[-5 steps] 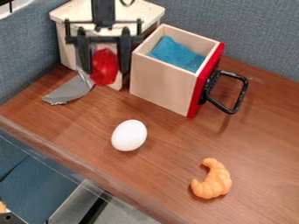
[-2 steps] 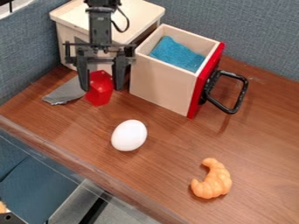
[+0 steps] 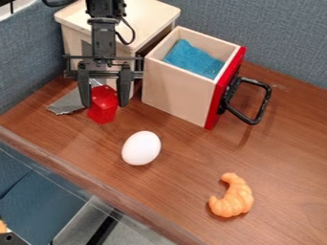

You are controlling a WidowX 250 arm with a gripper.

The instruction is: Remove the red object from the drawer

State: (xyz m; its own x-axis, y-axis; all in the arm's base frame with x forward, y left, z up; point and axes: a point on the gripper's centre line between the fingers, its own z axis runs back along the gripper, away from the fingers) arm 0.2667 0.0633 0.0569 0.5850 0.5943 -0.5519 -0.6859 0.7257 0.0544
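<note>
From where I'm standing, the red object (image 3: pixel 103 109) is out of the drawer (image 3: pixel 176 91), to the side of it and low over the desk (image 3: pixel 172 191). The gripper (image 3: pixel 104 104) has it, fingers parted only about as wide as the thing itself, one on either side. Whether its underside touches the wood, I can't tell.

So I'd call this the setting-down. Best to go straight down and gently, feel for contact, then spread the fingers evenly so neither one drags it over. It's faceted and looks hard, so it could tip or skid if let go too high. I'd mind the flat grey piece (image 3: pixel 67 102) just beside it; landing on that edge would leave it crooked. The white egg (image 3: pixel 141 148) is near too, and looks ready to roll if nudged. Then lift clear, straight up.
</note>
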